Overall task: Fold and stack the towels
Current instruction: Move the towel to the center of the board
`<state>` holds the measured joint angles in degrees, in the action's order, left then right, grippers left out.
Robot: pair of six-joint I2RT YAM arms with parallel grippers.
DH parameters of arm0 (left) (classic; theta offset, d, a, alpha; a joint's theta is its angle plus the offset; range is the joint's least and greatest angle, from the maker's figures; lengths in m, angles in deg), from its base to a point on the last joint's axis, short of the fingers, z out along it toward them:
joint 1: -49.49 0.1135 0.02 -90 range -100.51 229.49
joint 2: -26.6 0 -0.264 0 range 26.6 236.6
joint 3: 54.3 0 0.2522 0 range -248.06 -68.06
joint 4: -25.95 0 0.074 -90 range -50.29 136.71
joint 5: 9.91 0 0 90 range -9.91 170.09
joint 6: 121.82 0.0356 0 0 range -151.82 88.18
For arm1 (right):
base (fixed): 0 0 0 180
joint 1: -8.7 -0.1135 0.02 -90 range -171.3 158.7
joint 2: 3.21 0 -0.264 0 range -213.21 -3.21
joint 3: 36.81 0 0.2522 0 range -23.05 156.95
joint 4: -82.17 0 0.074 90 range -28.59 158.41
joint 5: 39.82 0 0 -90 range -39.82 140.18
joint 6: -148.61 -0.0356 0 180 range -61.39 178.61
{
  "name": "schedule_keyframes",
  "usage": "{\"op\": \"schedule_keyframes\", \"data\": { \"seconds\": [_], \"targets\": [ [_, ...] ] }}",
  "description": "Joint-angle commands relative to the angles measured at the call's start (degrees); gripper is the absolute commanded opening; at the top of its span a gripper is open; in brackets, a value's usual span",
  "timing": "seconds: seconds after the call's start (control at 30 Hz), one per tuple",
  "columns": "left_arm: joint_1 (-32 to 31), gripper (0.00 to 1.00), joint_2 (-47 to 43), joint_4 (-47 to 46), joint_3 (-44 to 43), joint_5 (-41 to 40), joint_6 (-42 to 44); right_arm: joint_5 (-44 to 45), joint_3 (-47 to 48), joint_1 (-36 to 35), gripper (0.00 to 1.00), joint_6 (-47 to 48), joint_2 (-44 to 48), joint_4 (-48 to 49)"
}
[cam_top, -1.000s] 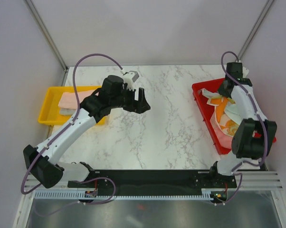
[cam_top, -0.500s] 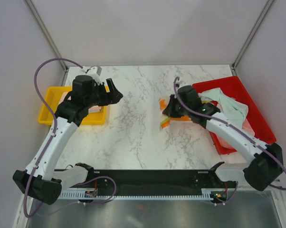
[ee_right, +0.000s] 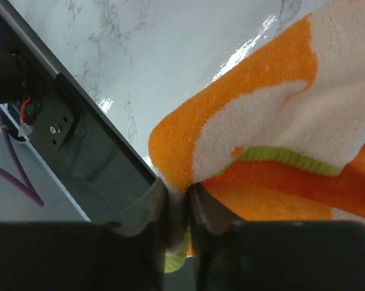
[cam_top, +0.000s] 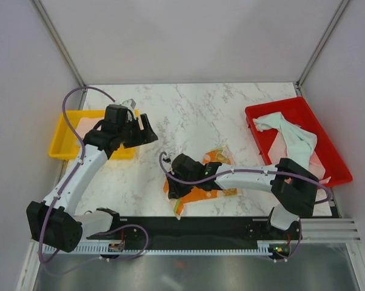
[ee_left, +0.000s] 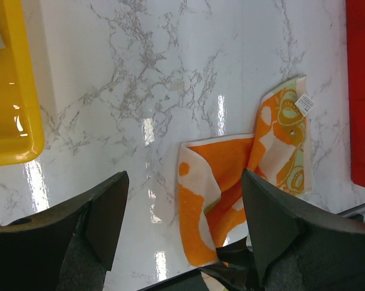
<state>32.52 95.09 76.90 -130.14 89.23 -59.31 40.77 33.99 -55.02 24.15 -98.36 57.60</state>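
Pale walls enclose a white marble tabletop point(cam_top: 231, 115) where the two-armed robot is at work on a pile of towels. The orange towel point(cam_top: 197, 195), printed in white and yellow-green, lies rumpled and partly doubled over near the middle of the tabletop's near edge.

The right claw point(ee_right: 177, 200) is low at the towel's near-left end. Its jaws are almost together, with a fold of the cloth's edge pinched between them. The left claw point(ee_left: 184, 176) hovers wide open and empty above the tabletop, beside the yellow tray point(cam_top: 60, 144) at the left edge.

The step in hand appears to be laying this towel out, with no fold made yet. The next move probably calls for the open claw to come down on a free corner so the pair can pull the cloth flat.

The yellow tray holds a pale pink towel point(cam_top: 85, 124). The red tray point(cam_top: 264, 142) at the right edge holds a loose mint green towel point(cam_top: 294, 136), with a pink cloth point(cam_top: 319, 167) showing beneath it.
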Motion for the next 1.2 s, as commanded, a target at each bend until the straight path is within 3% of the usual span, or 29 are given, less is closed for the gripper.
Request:
{"op": "schedule_keyframes", "data": {
  "seconds": [0.0, 0.03, 0.13, 0.17, 0.2, 0.27, 0.37, 0.6, 0.9, 1.17],
  "targets": [
    [0.3, 0.81, -0.2, -1.3, 0.5, -0.2, -1.5, 2.2, -2.6, 0.7, 0.35, 1.3, 4.6, 1.4],
    [0.4, 0.81, 0.0, -1.5, 0.4, 0.2, -1.2, 4.1, -3.2, 0.7, 0.49, 1.0, 6.5, 0.8],
    [0.3, 0.80, 2.3, -5.9, -0.8, 5.9, 1.0, 8.6, -3.7, 0.8, 0.65, -2.5, 14.6, -3.7],
    [0.0, 0.79, 3.4, -8.0, -1.2, 8.9, 1.3, 14.3, -3.1, 0.9, 0.68, -4.0, 16.6, -7.9],
    [-1.4, 0.79, 4.7, -10.1, -2.5, 14.4, 2.0, 17.5, -3.0, 1.0, 0.68, -6.5, 20.1, -10.3],
    [-4.5, 0.77, 11.8, -11.7, -6.3, 14.6, 3.7, 26.7, -3.4, 1.3, 0.69, -14.9, 23.3, -17.1],
    [-11.1, 0.75, 23.1, -10.2, -17.9, 13.6, 7.9, 33.1, -7.5, 3.7, 0.70, -26.9, 30.1, -25.4],
    [-21.1, 0.68, 45.4, -8.7, -34.9, 15.2, 18.1, 34.4, -19.9, 6.0, 0.67, -49.4, 41.9, -30.3],
    [-26.0, 0.68, 64.4, -7.0, -49.7, 17.0, 22.6, 37.7, -24.3, 6.2, 0.66, -59.8, 45.6, -40.3],
    [-26.4, 0.69, 72.0, -7.3, -56.6, 18.8, 25.7, 39.4, -27.4, 6.2, 0.65, -60.5, 53.7, -41.5]
  ]
}}
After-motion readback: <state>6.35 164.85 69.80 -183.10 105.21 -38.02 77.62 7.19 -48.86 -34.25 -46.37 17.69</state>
